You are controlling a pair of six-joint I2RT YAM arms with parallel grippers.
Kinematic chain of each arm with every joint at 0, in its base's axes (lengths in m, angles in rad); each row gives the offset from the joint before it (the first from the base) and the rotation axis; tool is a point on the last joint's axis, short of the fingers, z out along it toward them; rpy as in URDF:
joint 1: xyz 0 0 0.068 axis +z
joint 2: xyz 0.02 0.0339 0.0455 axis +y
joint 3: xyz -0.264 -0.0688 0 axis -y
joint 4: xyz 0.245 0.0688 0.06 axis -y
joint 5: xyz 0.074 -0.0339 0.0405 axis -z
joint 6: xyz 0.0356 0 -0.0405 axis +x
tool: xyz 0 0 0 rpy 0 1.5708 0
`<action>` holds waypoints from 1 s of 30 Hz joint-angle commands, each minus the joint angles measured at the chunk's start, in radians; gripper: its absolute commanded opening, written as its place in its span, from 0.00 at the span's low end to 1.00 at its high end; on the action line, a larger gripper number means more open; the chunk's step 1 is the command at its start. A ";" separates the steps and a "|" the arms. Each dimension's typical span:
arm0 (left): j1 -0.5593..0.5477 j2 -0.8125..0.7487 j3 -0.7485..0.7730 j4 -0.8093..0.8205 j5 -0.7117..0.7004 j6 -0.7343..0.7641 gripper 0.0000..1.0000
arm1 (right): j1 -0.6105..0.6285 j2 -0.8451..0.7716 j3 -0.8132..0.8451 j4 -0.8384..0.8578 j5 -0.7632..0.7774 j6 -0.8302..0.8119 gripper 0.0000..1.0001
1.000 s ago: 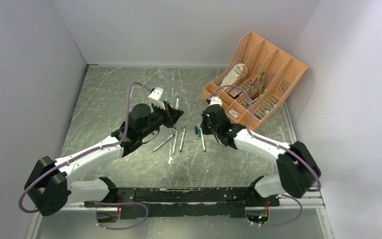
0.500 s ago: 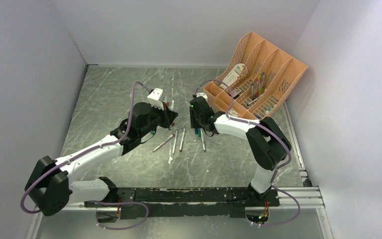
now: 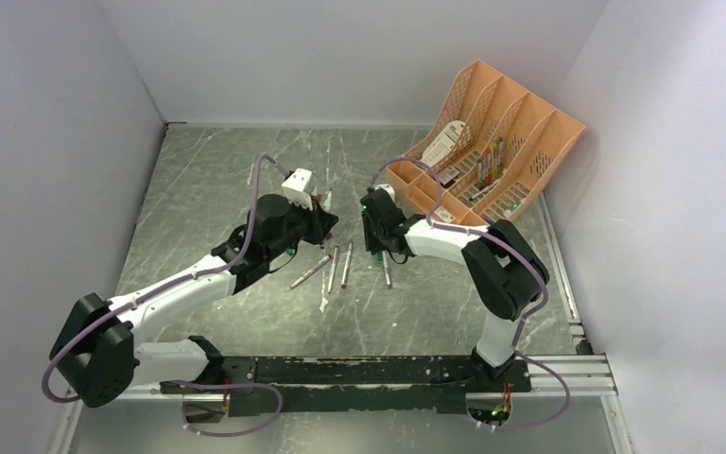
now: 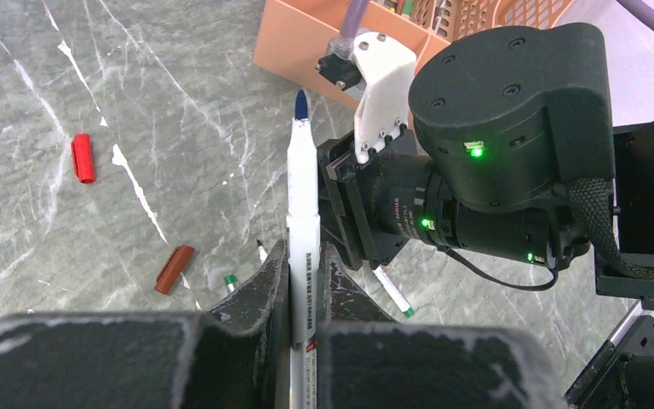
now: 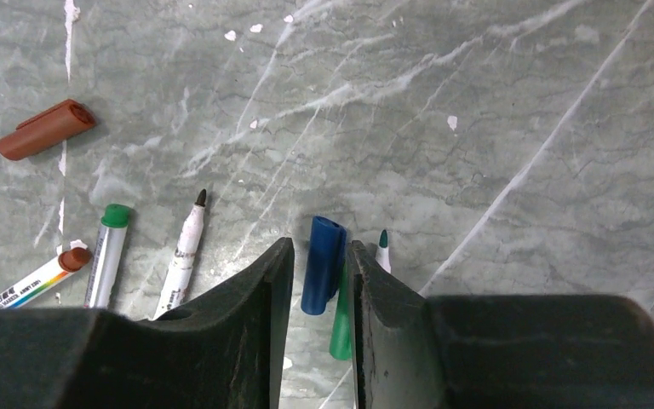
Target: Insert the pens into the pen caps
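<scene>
My left gripper (image 4: pixel 304 249) is shut on a whitish pen (image 4: pixel 303 196) with a blue tip, which points towards the back of the table. In the top view the left gripper (image 3: pixel 324 219) hovers left of the right gripper (image 3: pixel 375 248). My right gripper (image 5: pixel 319 247) is open and low over the table. Its jaws straddle a blue cap (image 5: pixel 322 266) that lies close to the right finger. A green cap (image 5: pixel 341 328) lies beside the blue cap, and a green-tipped pen (image 5: pixel 382 250) lies just right of it. A brownish cap (image 5: pixel 47 129) and a red cap (image 4: pixel 83 158) lie apart on the table.
Several loose pens (image 3: pixel 333 268) lie between the arms, among them a green-ended pen (image 5: pixel 106 256) and a black-tipped pen (image 5: pixel 186 251). The orange organiser (image 3: pixel 492 151) with bunched pens stands at the back right. Grey walls close in the left, back and right sides.
The right arm has folded and swung its gripper left and down to the blue cap. The left gripper, still holding the pen, has drawn back slightly to the left.
</scene>
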 commanded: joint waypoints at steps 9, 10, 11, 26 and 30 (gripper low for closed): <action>0.006 -0.004 0.006 -0.006 0.007 0.005 0.07 | 0.012 0.046 -0.013 -0.011 0.015 0.004 0.32; 0.006 -0.004 0.005 -0.006 0.006 0.004 0.07 | 0.014 0.053 -0.009 -0.016 0.020 0.002 0.32; 0.006 -0.004 0.007 -0.008 0.006 0.004 0.07 | 0.014 0.063 -0.005 -0.020 0.023 0.000 0.31; 0.007 -0.008 0.000 0.003 0.041 -0.027 0.07 | -0.004 -0.024 -0.059 0.062 -0.051 0.064 0.00; 0.009 -0.009 -0.033 0.116 0.150 -0.100 0.07 | -0.071 -0.240 -0.214 0.305 -0.227 0.167 0.00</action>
